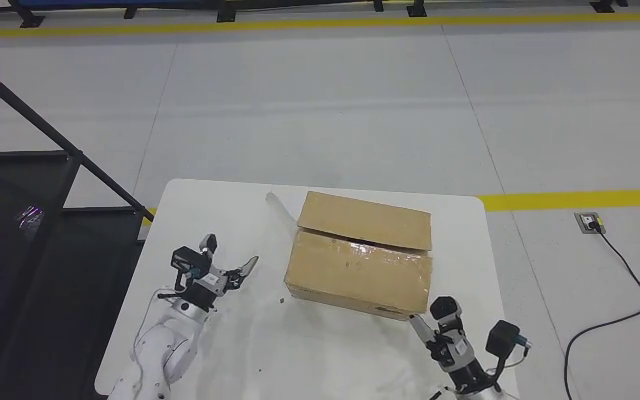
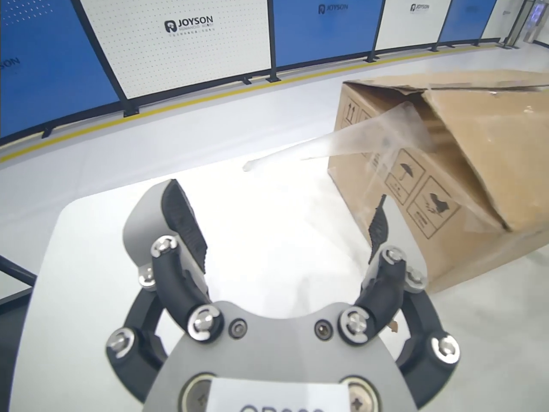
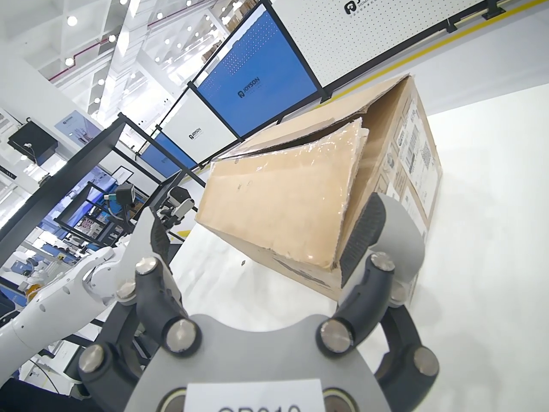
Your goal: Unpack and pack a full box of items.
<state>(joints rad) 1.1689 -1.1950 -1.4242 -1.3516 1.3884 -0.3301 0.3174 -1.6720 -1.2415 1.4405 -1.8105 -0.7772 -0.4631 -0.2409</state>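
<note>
Two claws sit by the box (image 1: 360, 262), which rests on the bench (image 1: 300, 340) toward its far side. Its top flaps are loosely down, with a gap along the seam. The left claw (image 1: 230, 252) (image 2: 274, 199) is spread wide and holds nothing. It is over bare bench to the box's left, apart from it. A clear strip of tape (image 2: 326, 143) sticks out from the box's upper edge on that side. The right claw (image 1: 472, 322) (image 3: 261, 207) is also spread wide and empty. One finger is just beside the box's near right corner; whether it touches cannot be told.
</note>
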